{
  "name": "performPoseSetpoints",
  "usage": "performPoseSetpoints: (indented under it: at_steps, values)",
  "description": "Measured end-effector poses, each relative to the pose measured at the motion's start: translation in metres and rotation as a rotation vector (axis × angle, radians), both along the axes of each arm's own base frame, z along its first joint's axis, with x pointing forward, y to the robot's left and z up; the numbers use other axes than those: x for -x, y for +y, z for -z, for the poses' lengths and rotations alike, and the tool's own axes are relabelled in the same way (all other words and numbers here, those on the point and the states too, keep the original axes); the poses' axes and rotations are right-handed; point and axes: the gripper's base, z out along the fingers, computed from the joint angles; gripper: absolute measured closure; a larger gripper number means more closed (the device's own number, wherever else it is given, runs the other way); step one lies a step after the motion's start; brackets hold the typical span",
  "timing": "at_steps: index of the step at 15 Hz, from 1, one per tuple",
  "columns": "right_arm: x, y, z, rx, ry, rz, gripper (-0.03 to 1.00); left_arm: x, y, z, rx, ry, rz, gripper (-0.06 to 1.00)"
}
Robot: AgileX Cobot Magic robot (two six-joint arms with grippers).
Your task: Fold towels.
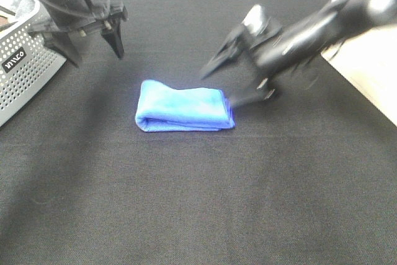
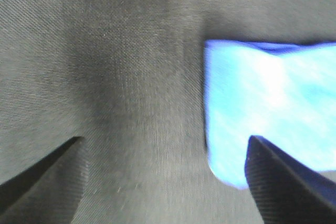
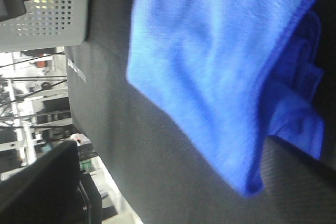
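Observation:
A blue towel (image 1: 184, 110) lies folded into a thick rectangle on the black cloth table (image 1: 198, 203). My left gripper (image 1: 92, 48) is open and empty, above the cloth behind and left of the towel. In the left wrist view the towel (image 2: 268, 114) lies by one finger of that gripper (image 2: 163, 182). My right gripper (image 1: 231, 83) is motion-blurred and open, in the air near the towel's right end, not touching it. The right wrist view shows the towel (image 3: 210, 72) close up between its open fingers (image 3: 42, 182).
A grey perforated basket (image 1: 25, 66) stands at the left edge of the table and also shows in the right wrist view (image 3: 52, 9). The black cloth ends at the right, where a pale surface (image 1: 372, 72) begins.

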Motion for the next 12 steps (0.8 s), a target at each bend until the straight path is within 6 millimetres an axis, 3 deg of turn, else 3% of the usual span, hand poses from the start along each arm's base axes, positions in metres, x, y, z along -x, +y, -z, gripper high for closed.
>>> performPoseSetpoints:
  at_steps: [4, 5, 9, 10, 12]
  values:
    - [0.019, -0.01, -0.065, 0.149, -0.121, -0.083, 0.09, 0.018, 0.004, -0.044, -0.008, -0.096, 0.077, 0.17]
    - [0.029, -0.019, -0.091, 0.253, -0.168, -0.097, 0.09, 0.026, 0.006, -0.051, -0.011, -0.1, 0.086, 0.17]
    - [0.063, -0.04, -0.156, 0.449, -0.269, -0.057, 0.09, 0.078, 0.02, -0.078, -0.058, -0.1, 0.095, 0.17]
    - [0.063, -0.04, -0.156, 0.449, -0.269, -0.057, 0.09, 0.078, 0.02, -0.078, -0.058, -0.1, 0.095, 0.17]
    - [0.095, -0.05, -0.181, 0.505, -0.312, -0.028, 0.09, 0.117, 0.031, -0.089, -0.09, -0.098, 0.098, 0.17]
